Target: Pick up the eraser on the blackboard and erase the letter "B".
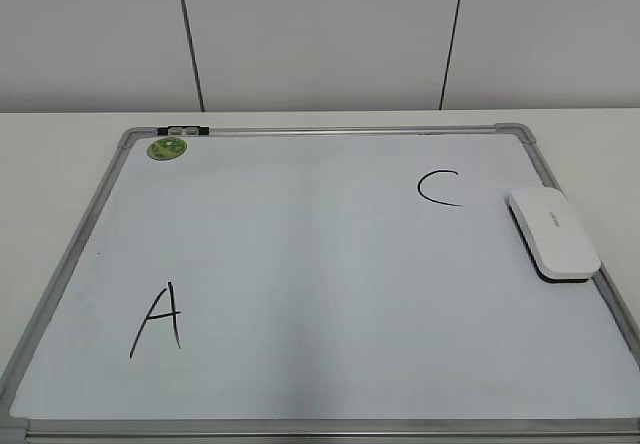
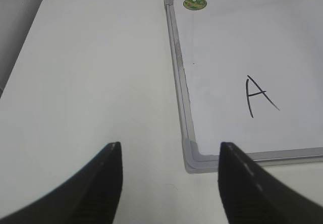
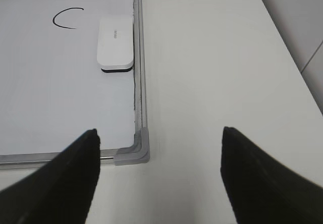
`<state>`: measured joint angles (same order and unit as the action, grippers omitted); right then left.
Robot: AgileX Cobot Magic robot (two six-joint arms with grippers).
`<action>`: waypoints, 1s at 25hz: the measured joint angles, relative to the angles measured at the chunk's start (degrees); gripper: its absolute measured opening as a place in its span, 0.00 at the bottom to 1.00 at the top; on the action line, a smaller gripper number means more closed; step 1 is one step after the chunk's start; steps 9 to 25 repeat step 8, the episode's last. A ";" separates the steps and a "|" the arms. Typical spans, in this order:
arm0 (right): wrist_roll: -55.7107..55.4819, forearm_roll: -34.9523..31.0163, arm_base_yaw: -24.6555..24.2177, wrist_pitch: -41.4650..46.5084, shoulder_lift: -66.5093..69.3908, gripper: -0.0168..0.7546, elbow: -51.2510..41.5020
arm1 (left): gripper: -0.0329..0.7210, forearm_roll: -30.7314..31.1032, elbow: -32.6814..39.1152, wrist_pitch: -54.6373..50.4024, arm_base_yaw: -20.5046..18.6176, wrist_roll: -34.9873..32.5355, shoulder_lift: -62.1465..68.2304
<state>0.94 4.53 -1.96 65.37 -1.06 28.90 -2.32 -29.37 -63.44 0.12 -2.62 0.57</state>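
Note:
The blackboard (image 1: 300, 264) is a white dry-erase board with a silver frame, lying flat on the table. The eraser (image 1: 553, 232) is a white block with a dark underside at the board's right edge, next to a black "C" (image 1: 440, 187). It also shows in the right wrist view (image 3: 115, 43). A black "A" (image 1: 158, 319) is at the lower left. No letter "B" shows anywhere on the board. My left gripper (image 2: 169, 151) is open over the table by the board's near-left corner. My right gripper (image 3: 159, 133) is open by the near-right corner. Neither arm shows in the exterior view.
A small round green magnet (image 1: 167, 148) sits at the board's top-left corner beside a black-and-silver clip (image 1: 183, 130). The board's grey corner pieces (image 2: 194, 158) (image 3: 135, 152) lie just ahead of each gripper. White table surrounds the board; a panelled wall stands behind.

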 joint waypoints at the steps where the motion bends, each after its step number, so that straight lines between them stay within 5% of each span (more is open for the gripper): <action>1: 0.00 0.00 0.00 0.00 0.00 0.76 0.00 | 0.62 0.00 0.00 0.00 0.00 0.00 0.00; 25: 0.00 0.00 0.00 0.00 0.00 0.76 0.00 | 0.62 0.00 0.00 0.00 0.00 0.00 0.00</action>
